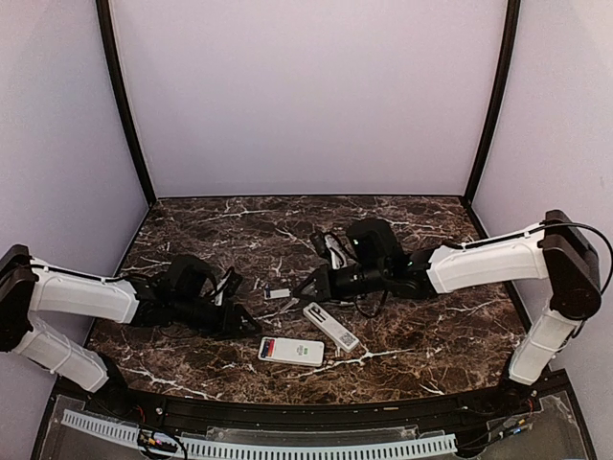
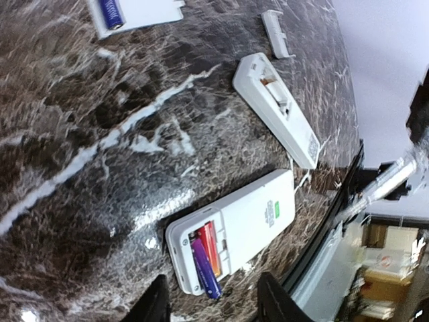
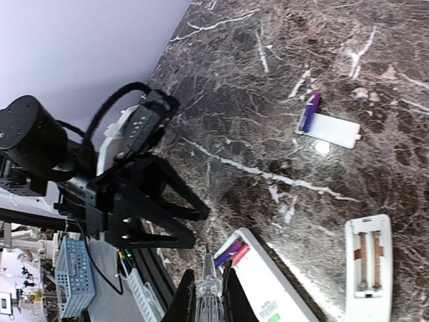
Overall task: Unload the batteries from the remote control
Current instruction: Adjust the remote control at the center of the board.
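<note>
**A:** Where are the batteries (image 2: 204,253)?

**B:** One red and one purple lie side by side in the open bay at the left end of the wide remote (image 2: 258,218). It lies back-up on the surface (image 1: 431,240), near the front edge and between the two arms. A loose purple cell (image 3: 309,111) lies farther back, touching a white cover plate (image 3: 333,131).

**A:** And the slim remote (image 2: 278,114) beside it?

**B:** Its bay looks empty, with only the contacts showing. A small cover (image 2: 276,33) lies just beyond it. I would judge that one done, so the wide remote is the job in hand.

**A:** Why is the right claw (image 3: 209,300) angled down like that?

**B:** It is clamped on a thin tool (image 3: 208,268) whose tip is still in the air, well away from the cells. The cells sit low between the walls, so a narrow tip probably gets under an end where wide fingers could not.

**A:** What about the left claw (image 2: 213,290)?

**B:** Its fingers are apart with nothing between them. It hovers over the bay end of the wide remote from the left. That looks like a place to catch a lifted cell or steady the case. The main risk is the light remote sliding under the prying.
</note>
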